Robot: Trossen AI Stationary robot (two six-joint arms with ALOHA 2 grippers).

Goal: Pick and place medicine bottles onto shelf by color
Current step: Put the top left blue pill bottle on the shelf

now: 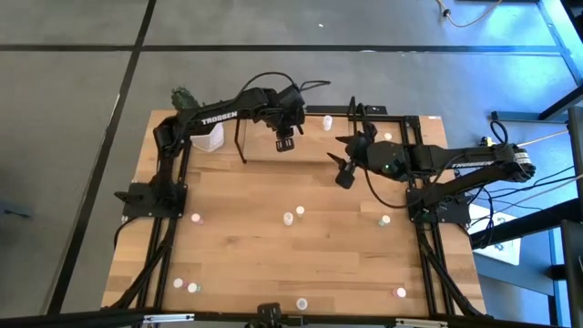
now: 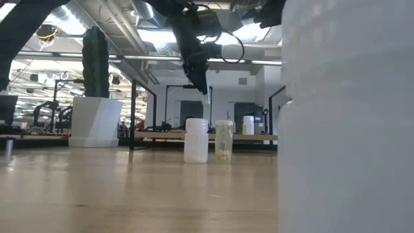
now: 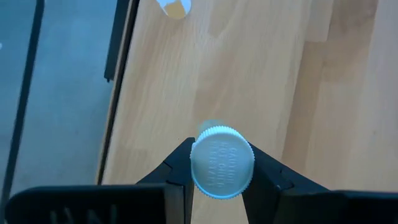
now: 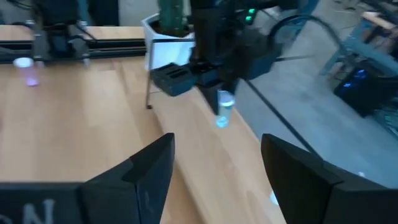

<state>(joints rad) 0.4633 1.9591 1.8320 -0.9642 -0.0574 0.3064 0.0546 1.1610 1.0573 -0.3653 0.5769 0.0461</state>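
The left gripper (image 3: 221,180) is clamped on a medicine bottle (image 3: 222,168), a finger on each side just under its white ribbed cap. It hangs over the light wooden floor of the shelf (image 1: 264,150), at the table's far edge. In the right wrist view the bottle (image 4: 224,109) dangles upright, clear of the wood below.

To place it well, I judge the arm should come straight down, keep the bottle vertical, and let go only once its base sits flat, beside any bottle of matching colour. A second bottle (image 3: 173,6) stands further along the shelf floor, well apart.

The right gripper (image 4: 216,163) waits near the shelf's right end with its jaws spread and empty. Other bottles (image 1: 288,218) lie scattered on the table.
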